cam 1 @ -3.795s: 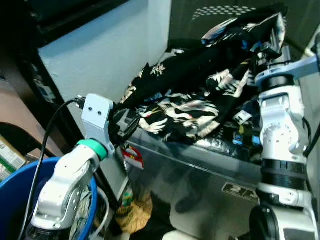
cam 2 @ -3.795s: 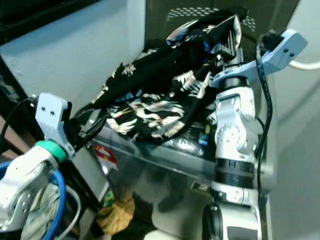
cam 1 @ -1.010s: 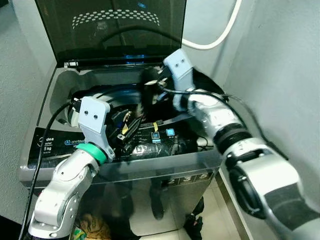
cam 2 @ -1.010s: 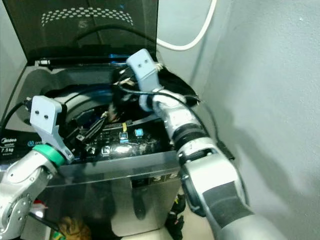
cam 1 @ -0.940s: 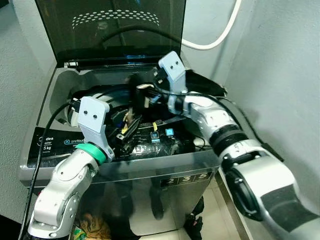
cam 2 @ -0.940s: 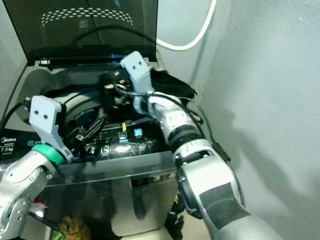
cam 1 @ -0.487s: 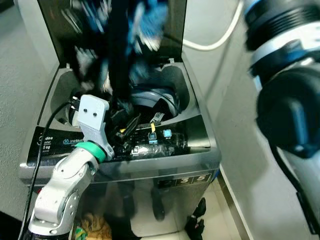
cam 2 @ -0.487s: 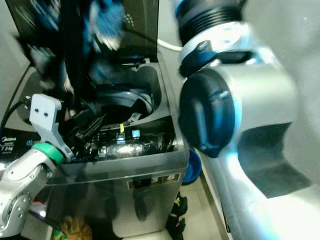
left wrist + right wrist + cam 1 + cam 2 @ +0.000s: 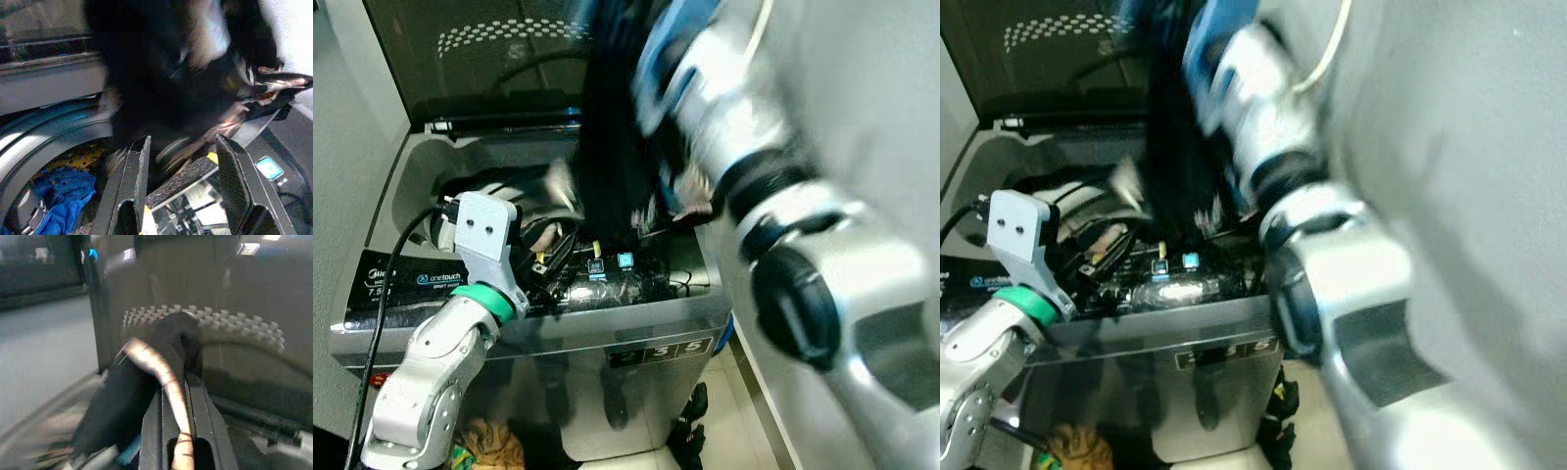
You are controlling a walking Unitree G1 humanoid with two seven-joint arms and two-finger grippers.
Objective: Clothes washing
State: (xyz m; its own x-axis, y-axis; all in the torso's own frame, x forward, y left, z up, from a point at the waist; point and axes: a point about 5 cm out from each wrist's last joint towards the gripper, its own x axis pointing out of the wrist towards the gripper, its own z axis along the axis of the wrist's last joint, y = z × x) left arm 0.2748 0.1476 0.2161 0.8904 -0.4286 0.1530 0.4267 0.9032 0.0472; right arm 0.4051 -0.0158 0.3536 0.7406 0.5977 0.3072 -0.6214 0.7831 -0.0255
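Left gripper [image 9: 178,181] hovering over front edge of washing machine [image 9: 636,318], just above control panel [image 9: 607,284], fingers [image 9: 134,181] spread wide, holding nothing. Beneath it you're seeing blue cloth [image 9: 58,188] lying in drum. Dark patterned garment [image 9: 612,147] hanging blurred above drum opening, lower end draping toward tub rim. Right gripper [image 9: 178,377] raised high before open lid [image 9: 499,49], fingers pressed together, pinching fold of that garment. Right arm [image 9: 773,245] blurring across right side.
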